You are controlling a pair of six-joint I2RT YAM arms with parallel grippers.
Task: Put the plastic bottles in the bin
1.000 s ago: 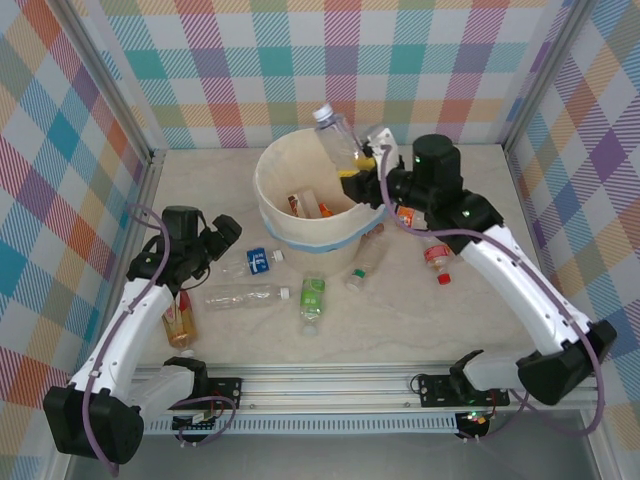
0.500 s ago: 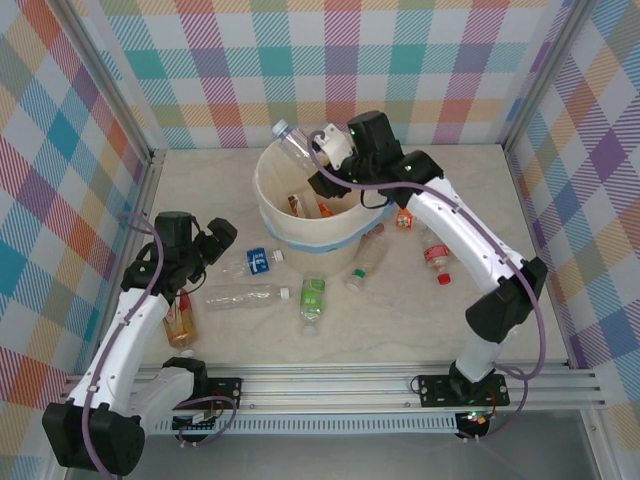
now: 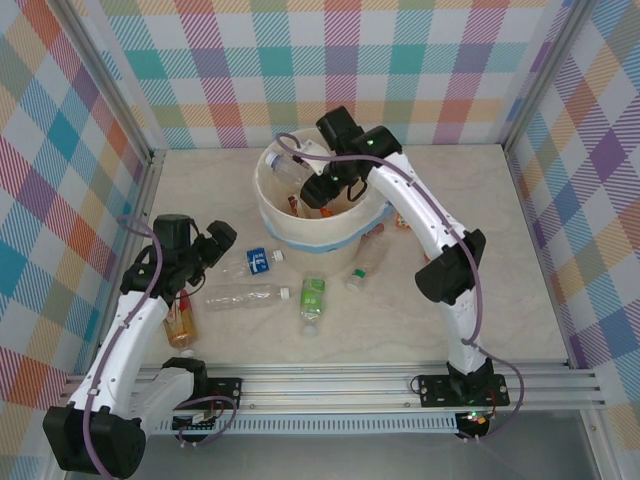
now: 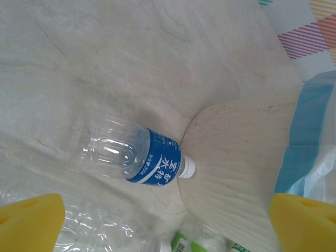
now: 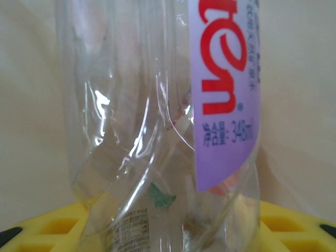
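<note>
Hanging over the bin point(image 3: 268, 215), the right gripper point(image 5: 168, 230) has a purple-labelled bottle point(image 5: 157, 105) between its yellow pads point(image 5: 42, 231) — clamped or letting go, I cannot tell. Left gripper point(image 4: 168, 226), gaping wide, hovers above a blue-labelled bottle point(image 4: 134, 157) near-left of the bin. A few bottles inside, several on the table point(image 3: 400, 330) to go.

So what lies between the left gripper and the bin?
One blue-labelled plastic bottle lying on its side, cap towards the bin; the left wrist view shows it.
</note>
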